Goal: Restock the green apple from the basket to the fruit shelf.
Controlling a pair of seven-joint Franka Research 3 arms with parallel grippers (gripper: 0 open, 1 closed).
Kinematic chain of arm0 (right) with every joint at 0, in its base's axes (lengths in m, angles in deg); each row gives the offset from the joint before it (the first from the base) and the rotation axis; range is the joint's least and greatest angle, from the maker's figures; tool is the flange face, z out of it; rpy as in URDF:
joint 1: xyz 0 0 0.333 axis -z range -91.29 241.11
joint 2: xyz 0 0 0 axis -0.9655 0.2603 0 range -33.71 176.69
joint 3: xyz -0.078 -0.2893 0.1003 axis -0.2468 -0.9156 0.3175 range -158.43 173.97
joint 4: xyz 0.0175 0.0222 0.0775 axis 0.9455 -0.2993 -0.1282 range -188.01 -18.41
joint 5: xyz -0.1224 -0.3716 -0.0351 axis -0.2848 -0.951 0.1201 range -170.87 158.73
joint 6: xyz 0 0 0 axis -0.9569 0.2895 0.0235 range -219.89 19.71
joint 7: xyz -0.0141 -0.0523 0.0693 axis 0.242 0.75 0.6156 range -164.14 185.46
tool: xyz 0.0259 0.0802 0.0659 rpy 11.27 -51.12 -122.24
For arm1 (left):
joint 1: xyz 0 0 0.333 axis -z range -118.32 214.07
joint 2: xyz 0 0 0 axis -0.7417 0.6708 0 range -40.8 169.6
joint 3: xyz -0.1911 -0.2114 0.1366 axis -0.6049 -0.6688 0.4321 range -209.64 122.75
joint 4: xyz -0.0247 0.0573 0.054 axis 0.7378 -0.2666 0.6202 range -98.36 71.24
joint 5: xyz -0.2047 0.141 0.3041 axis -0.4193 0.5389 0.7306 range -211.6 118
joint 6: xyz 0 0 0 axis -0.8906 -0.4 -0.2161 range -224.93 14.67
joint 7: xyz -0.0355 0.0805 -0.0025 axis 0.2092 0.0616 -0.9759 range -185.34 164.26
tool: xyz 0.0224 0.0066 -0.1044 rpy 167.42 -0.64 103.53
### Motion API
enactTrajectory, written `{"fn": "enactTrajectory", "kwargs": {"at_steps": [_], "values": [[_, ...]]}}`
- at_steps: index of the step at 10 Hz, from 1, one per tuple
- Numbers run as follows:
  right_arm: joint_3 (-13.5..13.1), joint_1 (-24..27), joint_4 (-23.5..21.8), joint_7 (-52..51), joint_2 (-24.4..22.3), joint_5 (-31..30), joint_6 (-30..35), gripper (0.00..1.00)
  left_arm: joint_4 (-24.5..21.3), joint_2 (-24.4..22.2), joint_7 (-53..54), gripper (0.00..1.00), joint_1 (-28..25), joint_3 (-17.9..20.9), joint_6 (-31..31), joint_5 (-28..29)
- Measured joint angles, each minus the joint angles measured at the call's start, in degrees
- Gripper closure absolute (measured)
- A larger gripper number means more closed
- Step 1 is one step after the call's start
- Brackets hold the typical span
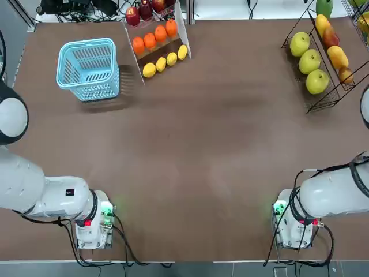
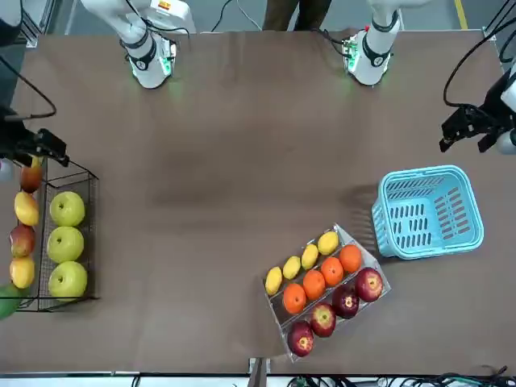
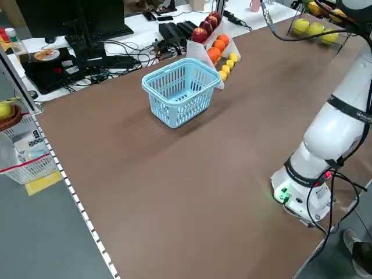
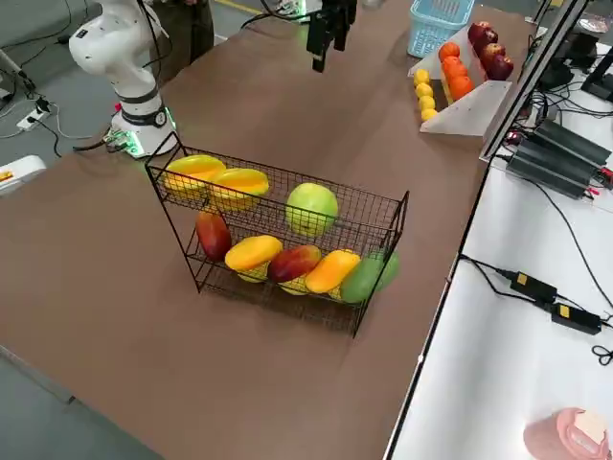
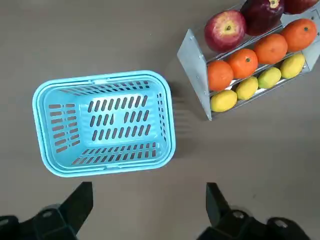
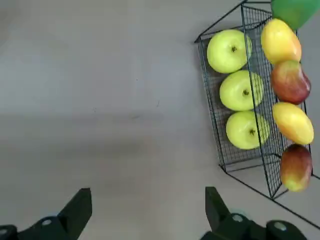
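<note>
- Green apples (image 6: 239,91) were round, smooth and yellow-green, three of them in a row on the low tier of the fruit shelf (image 6: 240,159), a small stem hollow showing on each.
- A fourth, rounded and pale green, sat on the upper tier beside two yellow mangoes (image 4: 239,182), as the right side view showed.
- Five mangoes lined the middle tier: two yellow, two reddish, one green.
- The basket (image 1: 86,44), just one, stood on the bench (image 1: 202,144); its slotted floor showed from overhead, its lattice sides from the left side view.
- The white stand (image 5: 194,65) beside it held four dark red apples (image 2: 323,320), four oranges (image 2: 314,284) and four lemons (image 2: 310,256); the left wrist view caught only three of those apples.
- The left end effector (image 5: 149,186) was spread wide above the bench, near the basket.
- The right end effector (image 6: 148,191) was also wide, above the bench near the shelf, nothing between its fingers.
</note>
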Motion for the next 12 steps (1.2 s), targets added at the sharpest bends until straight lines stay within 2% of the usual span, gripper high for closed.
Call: {"fn": "enactTrajectory", "kwargs": {"at_steps": [4, 6, 7, 9, 12], "values": [[-0.5, 0.0, -1.8, -11.7, -3.9, -3.1, 0.3, 0.00, 0.0, 0.0, 0.0, 0.00, 0.1, -0.1, 0.0, 0.0], [-2.2, 0.0, -1.6, -15.1, -4.5, -3.5, 0.1, 0.00, 0.0, 0.0, 0.0, 0.00, 0.1, -0.1, 0.0, 0.0], [-2.5, 0.0, -1.4, -12.5, -4.8, -3.5, 0.3, 0.00, 0.0, 0.0, 0.0, 0.00, 0.1, -0.2, 0.0, 0.0], [-1.4, -0.6, -0.2, -6.7, -5.1, -4.0, 0.9, 0.00, 0.0, 0.0, 0.0, 0.00, 0.1, -0.2, 0.0, 0.0], [-1.8, -0.7, -0.1, -5.4, -5.1, -4.3, 1.6, 0.00, 0.0, 0.0, 0.0, 0.00, 0.1, -0.2, 0.0, 0.0]]}}
